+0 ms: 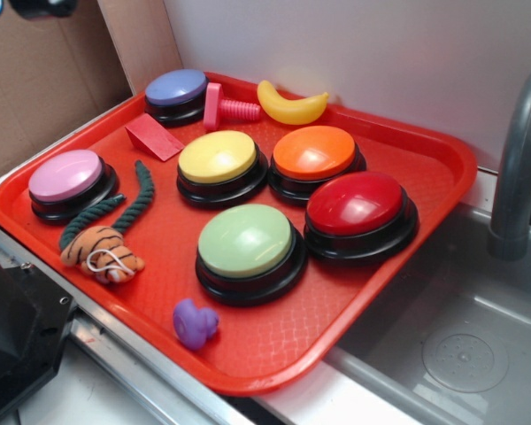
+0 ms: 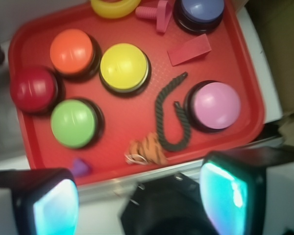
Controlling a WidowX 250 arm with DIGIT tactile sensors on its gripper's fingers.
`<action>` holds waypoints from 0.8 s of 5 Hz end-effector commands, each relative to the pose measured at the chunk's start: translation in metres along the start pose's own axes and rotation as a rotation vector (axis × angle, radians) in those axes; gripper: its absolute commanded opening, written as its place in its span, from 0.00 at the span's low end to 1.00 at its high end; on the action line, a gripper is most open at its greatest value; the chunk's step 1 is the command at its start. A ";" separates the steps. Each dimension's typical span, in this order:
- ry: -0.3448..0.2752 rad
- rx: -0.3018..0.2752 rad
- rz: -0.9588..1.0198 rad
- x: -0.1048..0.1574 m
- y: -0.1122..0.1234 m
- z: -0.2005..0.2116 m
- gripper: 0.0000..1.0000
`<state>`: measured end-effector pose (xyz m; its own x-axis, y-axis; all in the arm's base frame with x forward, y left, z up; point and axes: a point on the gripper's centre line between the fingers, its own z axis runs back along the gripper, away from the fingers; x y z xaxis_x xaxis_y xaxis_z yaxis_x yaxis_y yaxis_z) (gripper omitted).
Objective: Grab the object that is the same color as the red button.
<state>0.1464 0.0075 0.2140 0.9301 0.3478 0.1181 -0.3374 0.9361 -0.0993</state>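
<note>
Spread wide at the bottom of my wrist view, the gripper (image 2: 139,196) holds nothing, high above the tray (image 2: 245,73). My target, the red wedge (image 1: 154,137), lies between the purple button (image 1: 175,89) and pink button (image 1: 66,176). It looks light, rigid and slick; I'd pinch its 2 flat parallel sides, not the slope

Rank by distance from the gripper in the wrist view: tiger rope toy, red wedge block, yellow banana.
Gripper sits at the bottom edge.
1. Striped tiger rope toy, at the tray's near edge.
2. Small red wedge block, upper right.
3. Yellow banana, top edge, far side.
</note>
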 end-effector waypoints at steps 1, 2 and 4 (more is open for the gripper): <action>-0.112 0.048 0.381 0.052 0.033 -0.025 1.00; -0.129 0.103 0.546 0.071 0.050 -0.045 1.00; -0.217 0.097 0.767 0.098 0.082 -0.088 1.00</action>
<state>0.2287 0.1046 0.1204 0.4098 0.8865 0.2150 -0.8901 0.4402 -0.1184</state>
